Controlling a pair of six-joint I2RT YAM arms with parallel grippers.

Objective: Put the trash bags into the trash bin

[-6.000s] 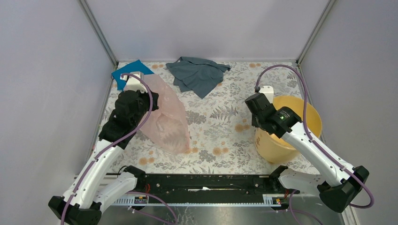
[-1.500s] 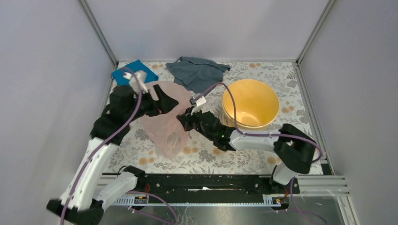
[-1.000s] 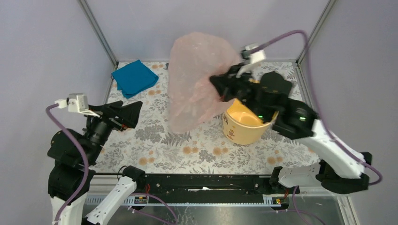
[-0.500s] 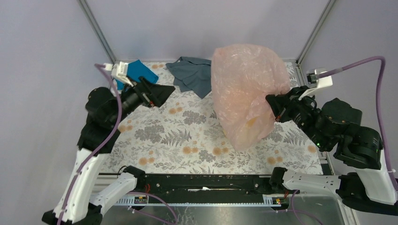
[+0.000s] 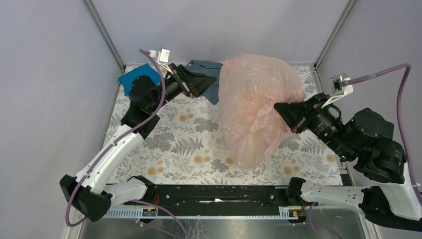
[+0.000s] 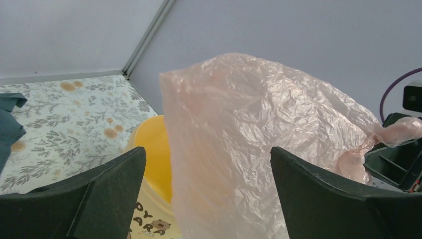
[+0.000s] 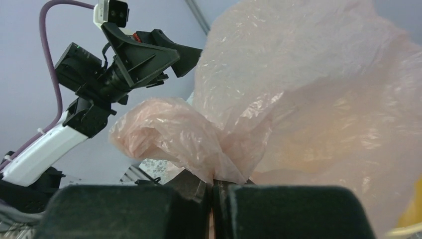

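The trash bag (image 5: 254, 102), a thin wrinkled pale pink film, hangs in the air right of the table's middle. My right gripper (image 5: 281, 110) is shut on a bunched corner of it, and the pinch shows close up in the right wrist view (image 7: 213, 185). The bag (image 6: 259, 149) drapes in front of and above the trash bin (image 6: 152, 159), a yellow bucket with printed marks low on its wall. In the top view the bin is hidden behind the bag. My left gripper (image 5: 205, 79) stands open at the back, left of the bag and not touching it.
A teal cloth (image 5: 135, 79) lies at the back left corner. A grey cloth (image 5: 215, 89) lies at the back middle, partly under my left gripper. Frame posts and grey walls close in the floral table (image 5: 174, 144) on three sides.
My left arm has swung back and to the right, nearer the bag, now open. The right gripper has risen with the bag, which now hangs higher.
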